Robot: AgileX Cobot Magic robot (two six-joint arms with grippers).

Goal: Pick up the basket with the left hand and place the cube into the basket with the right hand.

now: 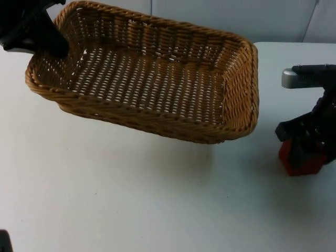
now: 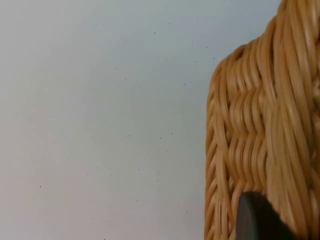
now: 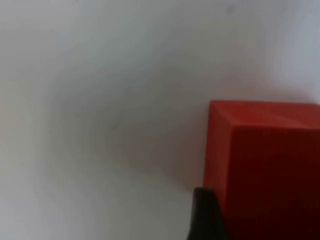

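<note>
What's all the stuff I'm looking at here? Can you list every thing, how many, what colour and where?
wicker basket: one, tan, lifted and tilted above the table's left and middle, held at its left corner; nothing inside.
cube: one, red, on the table at the right, under the right tool.
table: one, white, beneath everything.
partition wall: one, grey, behind the table's far edge.
left tool: one, black, at the basket's left corner, shut on its rim; its fingertip lies against the weave.
right tool: one, black, down over the cube at the table's right; a fingertip sits beside the cube's face.
</note>
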